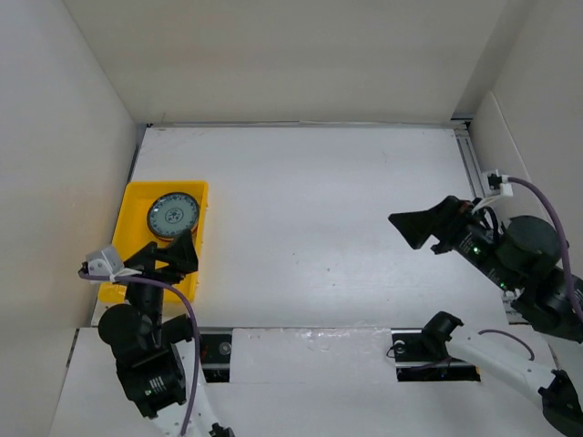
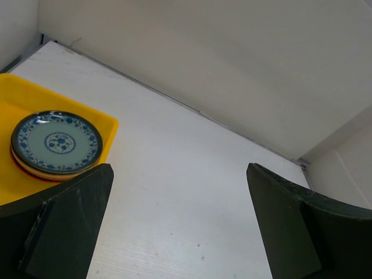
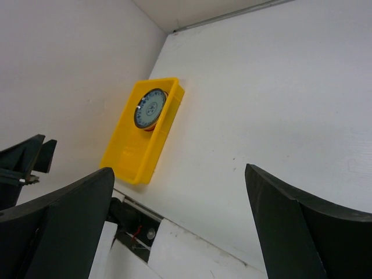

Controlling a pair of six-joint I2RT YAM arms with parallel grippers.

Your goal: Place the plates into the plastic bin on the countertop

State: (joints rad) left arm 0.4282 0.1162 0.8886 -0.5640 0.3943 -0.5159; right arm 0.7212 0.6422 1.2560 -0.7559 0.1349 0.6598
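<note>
Looking at the bin (image 1: 132, 211), you find the plates (image 1: 173, 216) stacked at its far end, a blue-patterned one on top. None shows loose on the surface (image 1: 319, 209), so the task seems done. Your left tool (image 2: 179, 174) and right tool (image 3: 179, 174) both gape, empty.

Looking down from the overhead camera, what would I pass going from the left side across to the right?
Yellow bin holding stacked plates → bare white countertop → the right arm's fingers, spread open.
</note>
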